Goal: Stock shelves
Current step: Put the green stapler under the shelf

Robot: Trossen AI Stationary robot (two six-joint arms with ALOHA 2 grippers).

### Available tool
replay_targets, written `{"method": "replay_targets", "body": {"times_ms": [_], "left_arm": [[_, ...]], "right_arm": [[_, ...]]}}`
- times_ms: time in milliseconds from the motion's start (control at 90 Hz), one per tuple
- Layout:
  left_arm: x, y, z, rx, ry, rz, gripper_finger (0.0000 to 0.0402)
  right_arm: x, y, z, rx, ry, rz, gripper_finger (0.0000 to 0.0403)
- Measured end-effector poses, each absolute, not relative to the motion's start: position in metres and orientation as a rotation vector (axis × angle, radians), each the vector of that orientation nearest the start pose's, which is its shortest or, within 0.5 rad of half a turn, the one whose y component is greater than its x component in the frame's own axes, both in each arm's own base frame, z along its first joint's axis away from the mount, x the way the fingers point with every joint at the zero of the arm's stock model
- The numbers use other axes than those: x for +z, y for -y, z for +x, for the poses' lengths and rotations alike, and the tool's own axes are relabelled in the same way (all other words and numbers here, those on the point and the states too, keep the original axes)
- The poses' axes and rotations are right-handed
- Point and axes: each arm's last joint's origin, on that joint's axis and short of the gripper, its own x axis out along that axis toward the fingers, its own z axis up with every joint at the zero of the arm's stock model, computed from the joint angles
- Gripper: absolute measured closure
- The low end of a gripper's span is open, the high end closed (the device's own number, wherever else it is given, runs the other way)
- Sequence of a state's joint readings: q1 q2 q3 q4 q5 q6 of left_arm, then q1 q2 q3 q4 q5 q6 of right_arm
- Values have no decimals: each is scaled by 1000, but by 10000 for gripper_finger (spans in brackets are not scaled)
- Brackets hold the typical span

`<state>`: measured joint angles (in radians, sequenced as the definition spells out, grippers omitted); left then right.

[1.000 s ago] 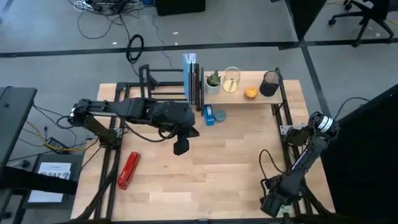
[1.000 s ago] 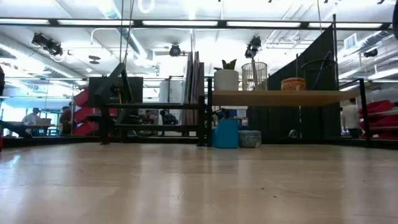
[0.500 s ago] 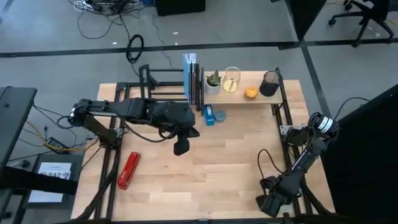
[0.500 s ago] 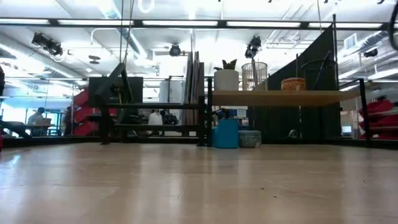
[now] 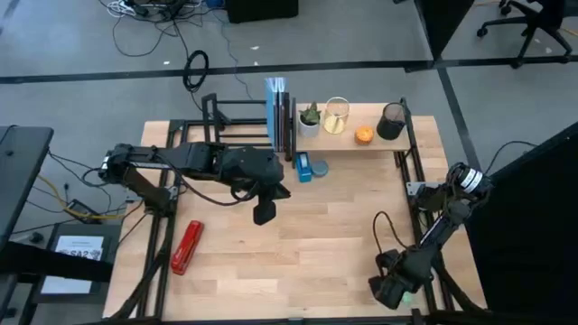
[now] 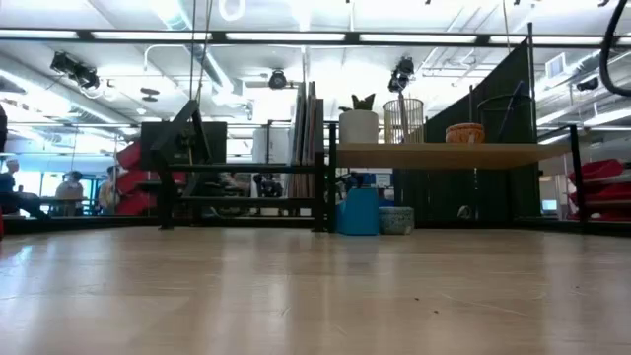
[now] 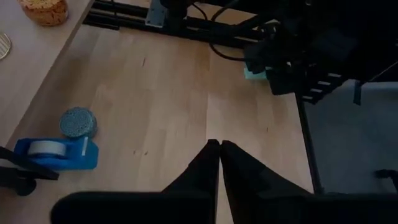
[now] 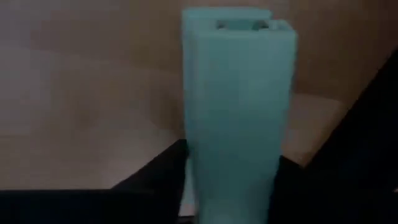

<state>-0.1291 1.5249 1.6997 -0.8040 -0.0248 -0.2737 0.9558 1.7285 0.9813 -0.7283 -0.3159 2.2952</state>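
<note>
A teal block (image 8: 236, 106) is gripped in the right tool (image 5: 390, 284), well short of the wooden plank shelf (image 5: 361, 144), which is already stocked with a plant, baskets and an orange container. The left tool (image 7: 219, 163), fingers closed and empty, hangs near the black rack (image 5: 237, 116); a red item (image 5: 186, 246) is left unshelved on the surface.

A: What's loose on the table?
B: Red stapler (image 5: 186, 246) near left edge; blue tape dispenser (image 5: 302, 167) w/ round grey tin (image 5: 319, 168) just beside it.
A: Background?
B: People seated (image 6: 69, 190), far left.
</note>
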Motion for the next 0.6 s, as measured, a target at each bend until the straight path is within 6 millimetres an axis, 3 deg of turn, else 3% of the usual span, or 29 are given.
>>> {"method": "replay_targets", "body": {"times_ms": [244, 400, 600], "left_arm": [[412, 40, 314, -5, -640, -241, 402], [411, 41, 314, -8, -648, -239, 402], [409, 41, 312, -7, -682, -229, 402]], "right_arm": [[166, -224, 204, -832, -1567, 1193, 323], [168, -184, 244, -757, -1513, 1197, 323], [164, -124, 277, -777, -1419, 1178, 323]]}}
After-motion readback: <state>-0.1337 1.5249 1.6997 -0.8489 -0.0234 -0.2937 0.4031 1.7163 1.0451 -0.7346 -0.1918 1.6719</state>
